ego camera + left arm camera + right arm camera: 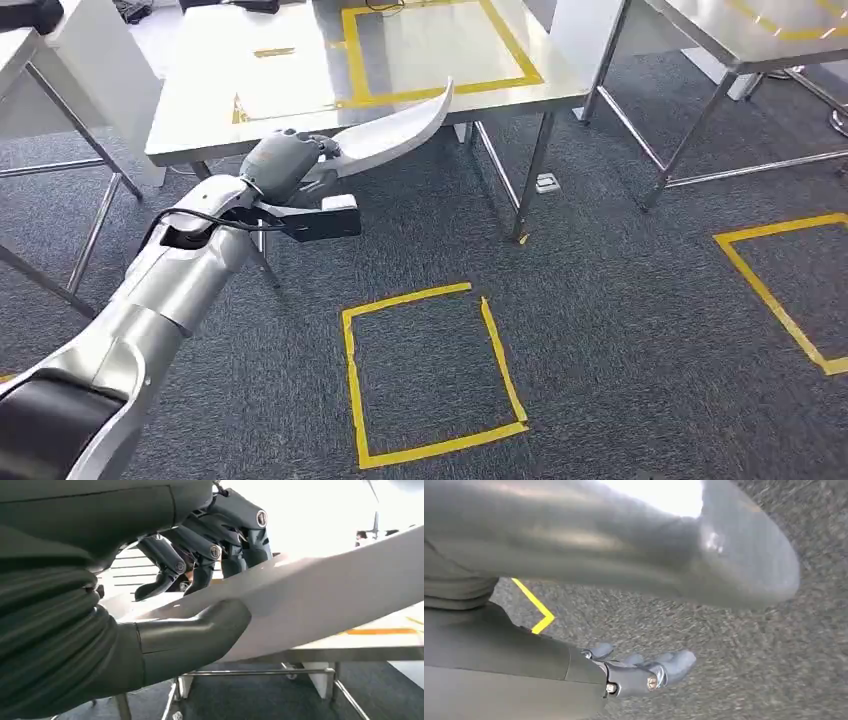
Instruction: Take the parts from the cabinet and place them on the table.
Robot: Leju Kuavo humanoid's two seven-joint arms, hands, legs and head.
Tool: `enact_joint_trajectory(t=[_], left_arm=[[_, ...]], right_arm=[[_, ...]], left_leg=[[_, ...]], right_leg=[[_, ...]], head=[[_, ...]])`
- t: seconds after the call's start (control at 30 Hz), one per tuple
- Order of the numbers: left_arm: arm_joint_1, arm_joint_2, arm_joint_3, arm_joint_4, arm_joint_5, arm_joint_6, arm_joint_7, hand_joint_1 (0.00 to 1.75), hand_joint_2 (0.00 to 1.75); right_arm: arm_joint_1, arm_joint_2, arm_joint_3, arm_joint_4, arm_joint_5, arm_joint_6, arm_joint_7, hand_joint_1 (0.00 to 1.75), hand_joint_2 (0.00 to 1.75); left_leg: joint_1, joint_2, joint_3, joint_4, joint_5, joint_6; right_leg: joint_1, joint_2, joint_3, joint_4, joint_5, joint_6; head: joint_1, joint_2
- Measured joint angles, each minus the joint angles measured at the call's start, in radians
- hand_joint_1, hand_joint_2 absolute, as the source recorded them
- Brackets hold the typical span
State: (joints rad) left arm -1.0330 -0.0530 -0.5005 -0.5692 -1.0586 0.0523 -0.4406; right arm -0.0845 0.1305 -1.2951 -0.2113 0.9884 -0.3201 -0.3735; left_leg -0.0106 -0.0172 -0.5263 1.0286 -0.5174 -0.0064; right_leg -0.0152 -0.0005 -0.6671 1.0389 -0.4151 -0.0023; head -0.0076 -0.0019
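Now the white curved part (pixel 320 595) lies pinched between thumb and fingers (pixel 200 550).

Robot test lab: steel tables (pixel 200 120), grey carpet (pixel 620 330) (yellow tape squares (pixel 430 375)).

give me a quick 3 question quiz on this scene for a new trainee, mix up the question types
1. True or false: the left hand grips the curved white part.
2. Multiple choice: where is the part's far tip? A) over the near edge of the steel table, B) inside the yellow tape square on the carpet, C) lying on the carpet.
3. Short answer: what does the right hand hold, going by the right wrist view?

Key
1. True; the thumb presses one face and the fingers curl over the other.
2. A.
3. Nothing; it hangs above the carpet with its fingers loosely extended.
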Motion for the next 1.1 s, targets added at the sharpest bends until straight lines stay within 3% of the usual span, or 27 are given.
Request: enact_joint_trajectory(t=[0.03, 0.1, 0.13, 0.2, 0.23, 0.27, 0.3, 0.33, 0.37, 0.4, 0.43, 0.47, 0.53, 0.57, 0.6, 0.63, 0.7, 0.73, 0.77, 0.8, 0.87, 0.9, 0.93, 1.03, 1.1], left_arm=[[-0.002, 0.0, 0.0, -0.003, 0.0, 0.0, 0.0, 1.75, 1.75], [-0.004, 0.001, 0.0, -0.003, 0.0, 0.002, 0.0, 1.75, 1.75], [-0.004, 0.002, 0.0, -0.003, 0.0, 0.002, 0.0, 1.75, 1.75], [0.001, 0.002, 0.0, -0.001, 0.0, 0.002, 0.0, 1.75, 1.75], [0.004, 0.003, 0.0, 0.0, 0.0, 0.002, 0.0, 1.75, 1.75], [0.004, 0.003, 0.0, 0.002, 0.0, 0.002, -0.001, 1.75, 1.75], [0.004, 0.004, 0.0, 0.002, 0.0, 0.002, -0.001, 1.75, 1.75], [0.004, 0.005, 0.0, 0.002, 0.0, 0.002, -0.001, 1.75, 1.75], [0.003, 0.006, 0.0, 0.002, 0.0, 0.002, 0.0, 1.75, 1.75], [0.003, 0.008, 0.0, 0.004, 0.0, 0.002, 0.0, 1.75, 1.75], [0.002, 0.008, 0.0, 0.005, 0.0, 0.002, 0.0, 1.75, 1.75], [0.002, 0.007, -0.001, 0.003, 0.0, 0.002, -0.002, 1.75, 1.75], [0.0, 0.005, 0.0, 0.003, 0.0, 0.002, -0.001, 1.75, 1.75], [0.001, 0.005, -0.001, 0.0, 0.0, 0.002, 0.001, 1.75, 1.75], [-0.003, 0.005, 0.0, 0.001, 0.001, 0.002, 0.001, 1.75, 1.75], [-0.006, 0.003, 0.0, 0.001, 0.001, 0.002, 0.0, 1.75, 1.75], [-0.001, -0.001, -0.001, 0.002, 0.001, 0.002, 0.0, 1.75, 1.75], [0.003, -0.001, -0.001, 0.002, 0.001, 0.002, 0.0, 1.75, 1.75], [0.005, -0.001, -0.001, 0.003, 0.001, 0.002, 0.0, 1.75, 1.75], [0.005, -0.001, -0.001, 0.004, 0.001, 0.002, 0.0, 1.75, 1.75], [0.004, -0.003, -0.001, 0.004, 0.001, 0.002, 0.0, 1.75, 1.75], [0.004, -0.003, -0.001, 0.005, 0.001, 0.002, 0.0, 1.75, 1.75], [0.003, -0.005, -0.001, 0.005, 0.001, 0.002, 0.0, 1.75, 1.75], [0.002, -0.005, -0.001, 0.004, 0.001, 0.002, 0.0, 1.75, 1.75], [0.001, -0.004, -0.001, 0.003, 0.002, 0.002, 0.0, 1.75, 1.75]], right_arm=[[-0.001, 0.0, 0.0, 0.0, 0.0, 0.0, 0.0, 0.0, 0.0], [-0.001, 0.001, 0.0, 0.0, 0.0, 0.0, 0.0, 0.0, 0.0], [-0.001, 0.0, 0.0, 0.0, 0.0, 0.0, 0.0, 0.0, 0.0], [-0.002, 0.0, 0.0, 0.0, 0.0, 0.0, 0.0, 0.0, 0.0], [-0.001, 0.001, 0.0, 0.0, 0.0, 0.0, 0.0, 0.0, 0.0], [0.001, 0.001, 0.0, 0.0, 0.0, 0.0, 0.0, 0.0, 0.0], [0.001, 0.001, 0.0, 0.0, 0.0, 0.0, 0.0, 0.0, 0.0], [0.001, 0.001, 0.0, 0.0, 0.0, 0.0, 0.0, 0.0, 0.0], [0.001, 0.001, 0.0, 0.0, 0.0, 0.0, 0.0, 0.0, 0.0], [0.001, 0.006, 0.0, 0.0, 0.0, 0.0, 0.0, 0.0, 0.0], [-0.001, 0.005, 0.0, 0.0, 0.0, 0.0, 0.0, 0.0, 0.0], [-0.004, 0.005, 0.0, 0.0, 0.0, 0.0, 0.0, 0.0, 0.0], [-0.003, 0.005, 0.0, 0.0, 0.0, 0.0, 0.0, 0.0, 0.0], [-0.003, 0.003, 0.0, 0.0, -0.001, 0.0, -0.001, 0.0, 0.0], [-0.003, 0.005, 0.0, 0.0, -0.001, 0.0, 0.0, 0.0, 0.0], [-0.005, 0.005, 0.0, 0.0, -0.001, 0.0, 0.0, 0.0, 0.0], [-0.004, 0.004, 0.0, 0.0, -0.002, 0.0, 0.0, 0.0, 0.0], [-0.003, 0.004, 0.0, 0.0, -0.002, 0.0, 0.0, 0.0, 0.0], [-0.001, 0.004, 0.0, 0.0, -0.002, 0.0, 0.0, 0.0, 0.0], [0.0, 0.004, 0.0, 0.0, -0.002, 0.0, 0.0, 0.0, 0.0], [0.0, 0.003, 0.0, 0.0, -0.002, 0.0, 0.0, 0.0, 0.0], [0.001, 0.003, 0.0, 0.0, -0.002, 0.0, 0.0, 0.0, 0.0], [0.0, 0.003, 0.0, 0.0, -0.001, 0.0, 0.0, 0.0, 0.0], [-0.001, 0.003, 0.0, 0.0, -0.002, 0.0, 0.0, 0.0, 0.0], [-0.001, 0.004, 0.0, 0.0, -0.002, 0.0, 0.0, 0.0, 0.0]], left_leg=[[0.0, 0.0, 0.0, 0.008, -0.001, -0.006], [0.003, 0.007, -0.058, 0.109, 0.005, -0.016], [0.005, 0.008, -0.102, 0.177, -0.013, -0.021], [0.008, 0.01, -0.19, 0.291, -0.082, -0.026], [0.008, 0.01, -0.215, 0.304, -0.101, -0.026], [0.008, 0.01, -0.221, 0.282, -0.091, -0.024], [0.007, 0.01, -0.21, 0.226, -0.051, -0.018], [0.006, 0.01, -0.188, 0.15, 0.008, -0.01], [0.0, 0.011, -0.164, 0.064, 0.087, 0.004], [-0.008, 0.011, -0.157, -0.005, 0.146, 0.015], [-0.011, 0.007, -0.156, -0.005, 0.122, 0.013], [-0.012, 0.007, -0.144, -0.01, 0.129, 0.015], [-0.007, 0.006, -0.127, -0.019, 0.129, 0.026], [-0.002, 0.007, -0.111, -0.025, 0.128, 0.031], [-0.001, 0.008, -0.102, -0.024, 0.122, 0.038], [-0.001, 0.007, -0.099, -0.024, 0.116, 0.043], [-0.001, 0.004, -0.091, -0.023, 0.102, 0.044], [-0.001, 0.003, -0.084, -0.022, 0.094, 0.043], [-0.001, 0.002, -0.075, -0.02, 0.085, 0.042], [0.0, 0.002, -0.064, -0.017, 0.074, 0.04], [0.002, 0.002, -0.042, -0.009, 0.05, 0.032], [0.0, 0.002, -0.039, -0.004, 0.039, 0.027], [-0.003, -0.002, -0.038, 0.0, 0.031, 0.019], [-0.004, -0.002, -0.028, 0.002, 0.025, 0.002], [-0.001, 0.003, -0.051, 0.049, 0.022, -0.008]], right_leg=[[-0.004, 0.003, 0.01, 0.0, -0.001, -0.007], [-0.005, 0.003, 0.03, -0.007, -0.013, -0.02], [-0.005, 0.003, 0.038, -0.007, -0.019, -0.022], [-0.005, 0.003, 0.056, -0.007, -0.037, -0.023], [-0.005, 0.005, 0.068, -0.007, -0.046, -0.023], [-0.004, 0.007, 0.08, -0.007, -0.055, -0.022], [-0.003, 0.009, 0.095, -0.007, -0.065, -0.021], [0.0, 0.009, 0.11, -0.008, -0.075, -0.02], [0.001, 0.009, 0.124, -0.009, -0.087, -0.019], [0.003, 0.009, 0.131, -0.006, -0.097, -0.014], [0.004, 0.013, 0.133, -0.008, -0.105, -0.007], [0.005, 0.011, 0.136, -0.015, -0.115, -0.002], [0.007, 0.012, 0.152, -0.006, -0.104, 0.008], [0.005, 0.011, 0.144, 0.009, -0.109, 0.011], [0.005, 0.008, 0.122, 0.064, -0.106, 0.015], [0.003, 0.007, 0.076, 0.137, -0.118, 0.02], [0.003, 0.007, -0.021, 0.266, -0.189, 0.03], [0.003, 0.007, -0.053, 0.294, -0.212, 0.03], [0.002, 0.006, -0.066, 0.281, -0.207, 0.03], [0.0, 0.005, -0.057, 0.225, -0.17, 0.031], [-0.002, 0.004, -0.007, 0.057, -0.044, 0.033], [-0.003, 0.0, 0.002, -0.003, 0.014, 0.033], [0.003, 0.0, 0.004, -0.006, -0.017, 0.017], [0.004, 0.003, 0.016, -0.006, -0.008, -0.005], [-0.002, 0.004, 0.039, -0.011, -0.015, -0.017]], head=[[0.0, 0.0], [-0.003, 0.0], [-0.002, 0.0], [-0.002, 0.0], [-0.002, 0.0], [-0.003, 0.0], [-0.002, 0.0], [-0.003, 0.0], [-0.003, 0.0], [-0.002, 0.0], [-0.002, 0.0], [-0.001, 0.0], [0.0, 0.0], [0.0, 0.0], [0.001, 0.0], [0.002, 0.0], [0.002, 0.0], [0.003, 0.0], [0.003, 0.0], [0.003, 0.0], [0.002, 0.0], [0.004, 0.0], [0.005, 0.0], [0.003, 0.0], [0.002, 0.0]])
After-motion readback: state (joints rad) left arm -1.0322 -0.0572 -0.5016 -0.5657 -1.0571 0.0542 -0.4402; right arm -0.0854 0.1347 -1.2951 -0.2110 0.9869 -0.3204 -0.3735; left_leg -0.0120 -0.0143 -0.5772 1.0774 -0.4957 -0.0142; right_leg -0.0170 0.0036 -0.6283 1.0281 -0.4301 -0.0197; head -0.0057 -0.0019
